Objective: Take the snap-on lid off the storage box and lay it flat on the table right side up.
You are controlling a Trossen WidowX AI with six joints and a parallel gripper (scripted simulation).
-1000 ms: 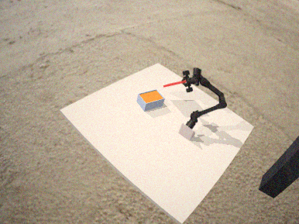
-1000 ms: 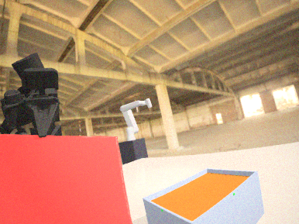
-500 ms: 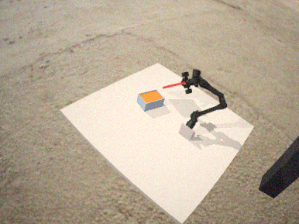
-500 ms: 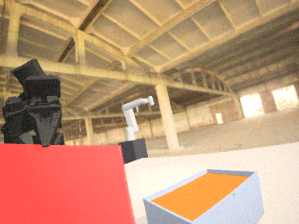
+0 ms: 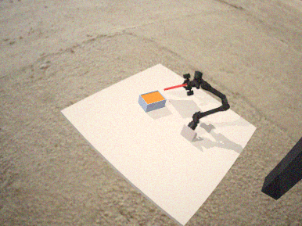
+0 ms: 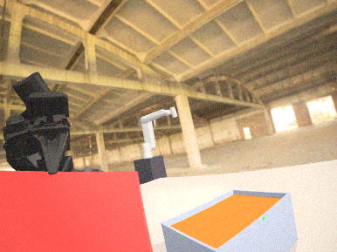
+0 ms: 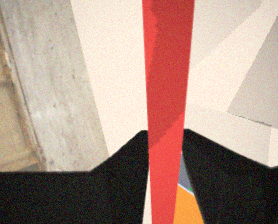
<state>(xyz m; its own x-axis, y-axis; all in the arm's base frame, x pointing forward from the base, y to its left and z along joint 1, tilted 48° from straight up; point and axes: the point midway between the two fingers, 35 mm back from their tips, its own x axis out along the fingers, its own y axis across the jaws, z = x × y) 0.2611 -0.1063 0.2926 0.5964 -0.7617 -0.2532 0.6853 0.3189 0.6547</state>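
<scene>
The storage box (image 5: 152,101) (image 6: 244,226) is pale blue-grey with an orange inside and stands open on the white table; a sliver of it shows in the wrist view (image 7: 184,202). The red lid (image 5: 174,87) (image 6: 70,213) (image 7: 167,100) is off the box and in the air to the box's right. My gripper (image 5: 188,84) (image 6: 51,166) (image 7: 164,136) is shut on the lid's edge and holds it well above the table, tipped up on edge, a thin red line in the top view. The lid's shadow falls on the table right of the box.
The arm's base (image 5: 188,132) stands on the white table (image 5: 117,140) to the right of the box. A dark block (image 5: 285,175) stands off the table at the right. A white robot arm on a dark pedestal (image 6: 150,156) stands far behind.
</scene>
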